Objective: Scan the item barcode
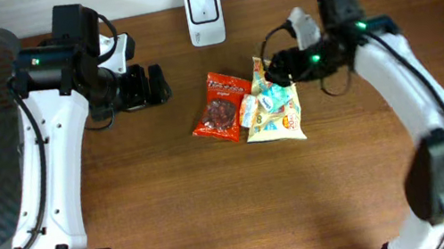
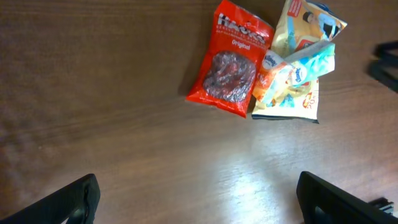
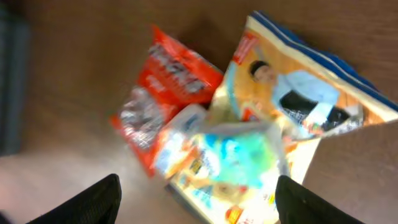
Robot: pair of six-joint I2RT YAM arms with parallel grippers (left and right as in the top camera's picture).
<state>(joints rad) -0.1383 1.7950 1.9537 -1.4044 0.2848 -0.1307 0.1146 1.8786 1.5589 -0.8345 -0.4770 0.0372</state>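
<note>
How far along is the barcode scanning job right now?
Done: nothing; red snack packet, yellow snack bag and small teal pouch lie on the wooden table, away from the white scanner. In hand: right gripper hovers open over the pouch. Remaining: grasping, lifting, scanning.

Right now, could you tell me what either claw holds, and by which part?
Nothing is held: left claw open over brown wooden table, right claw open above pale-blue snack packet.
</note>
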